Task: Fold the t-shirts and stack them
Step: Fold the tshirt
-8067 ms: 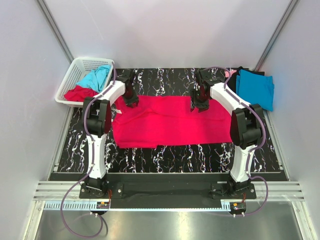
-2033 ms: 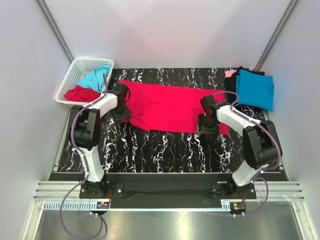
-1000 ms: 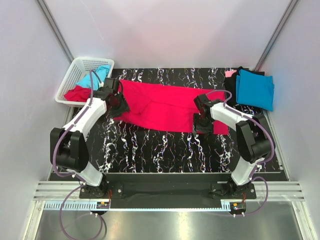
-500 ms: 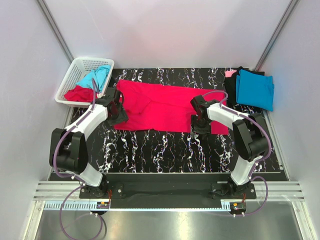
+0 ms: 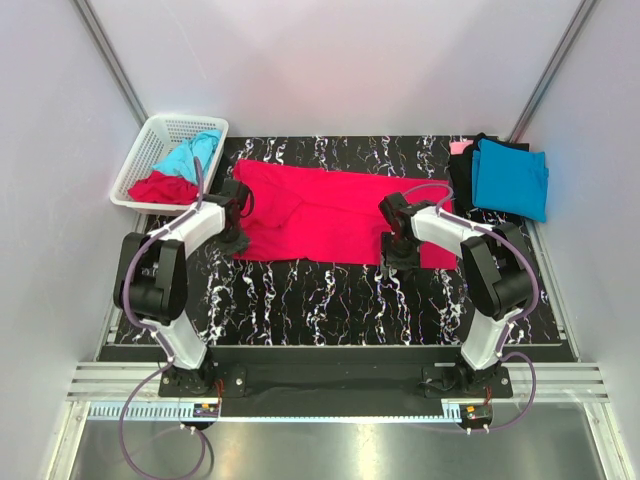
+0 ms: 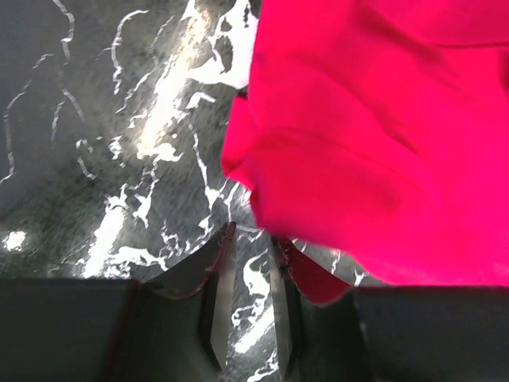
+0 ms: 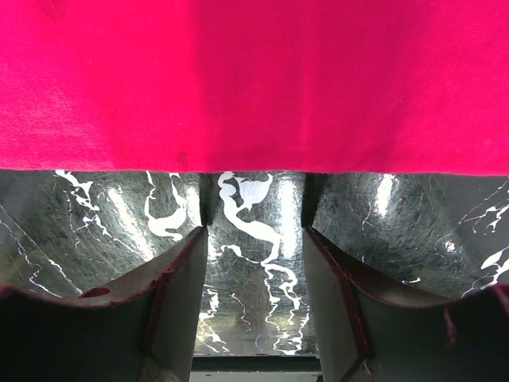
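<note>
Red shirt (image 5: 330, 212) lies spread crosswise on the far half of the table (image 5: 320, 300), a long flat band with a few soft creases. Its left end is rumpled and doubled over, and its near hem runs straight on the right. The left arm reaches forward and bends inward, with the left gripper (image 5: 235, 238) low at the shirt's near left corner. In the wrist view its jaws stand a narrow slit apart with bare marble between them. A lip of red cloth lies against the outside of the right finger (image 6: 282, 334), nothing pinched. The right arm folds back toward the centre, the right gripper (image 5: 393, 252) pointing down at the near hem, its jaws wide and empty, tips just short of the cloth. Far left, a basket (image 5: 140, 165) holds more shirts (image 5: 185, 165), turquoise and red. Far right sits a stack (image 5: 508, 175), turquoise on top of black and pink
</note>
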Robot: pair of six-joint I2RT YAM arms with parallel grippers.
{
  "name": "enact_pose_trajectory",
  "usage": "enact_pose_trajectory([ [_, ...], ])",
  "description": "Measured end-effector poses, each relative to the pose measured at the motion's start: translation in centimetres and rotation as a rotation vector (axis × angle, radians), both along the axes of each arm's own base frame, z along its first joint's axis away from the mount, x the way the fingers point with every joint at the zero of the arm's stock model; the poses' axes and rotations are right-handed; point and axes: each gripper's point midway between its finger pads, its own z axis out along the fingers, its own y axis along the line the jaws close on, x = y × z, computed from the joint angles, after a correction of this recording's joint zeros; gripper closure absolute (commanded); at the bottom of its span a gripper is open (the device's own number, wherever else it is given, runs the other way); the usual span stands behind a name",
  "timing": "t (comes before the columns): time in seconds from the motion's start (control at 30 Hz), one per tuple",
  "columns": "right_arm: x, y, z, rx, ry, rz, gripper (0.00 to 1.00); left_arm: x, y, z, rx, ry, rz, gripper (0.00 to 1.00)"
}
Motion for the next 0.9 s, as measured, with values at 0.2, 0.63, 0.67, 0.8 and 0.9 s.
enact_pose_trajectory([
  [0.2, -0.1, 0.0, 0.0, -0.001, 0.003, 0.0, 0.42, 1.0, 0.0, -0.9, 0.013, 0.021, 0.007, 0.63],
  [0.63, 0.5, 0.1, 0.4, 0.0, -0.014, 0.0, 0.43, 2.1, 0.3, -2.5, 0.051, 0.054, 0.004, 0.57],
  [0.67, 0.5, 0.1, 0.4, 0.001, -0.015, 0.0, 0.43, 2.1, 0.3, -2.5, 0.051, 0.054, 0.004, 0.59],
  [0.8, 0.6, 0.1, 0.4, -0.001, -0.016, 0.0, 0.43, 2.2, 0.2, -2.6, 0.048, 0.05, -0.001, 0.94],
  [0.9, 0.6, 0.1, 0.4, -0.001, -0.016, -0.001, 0.43, 2.3, 0.1, -2.6, 0.045, 0.05, -0.009, 1.0],
])
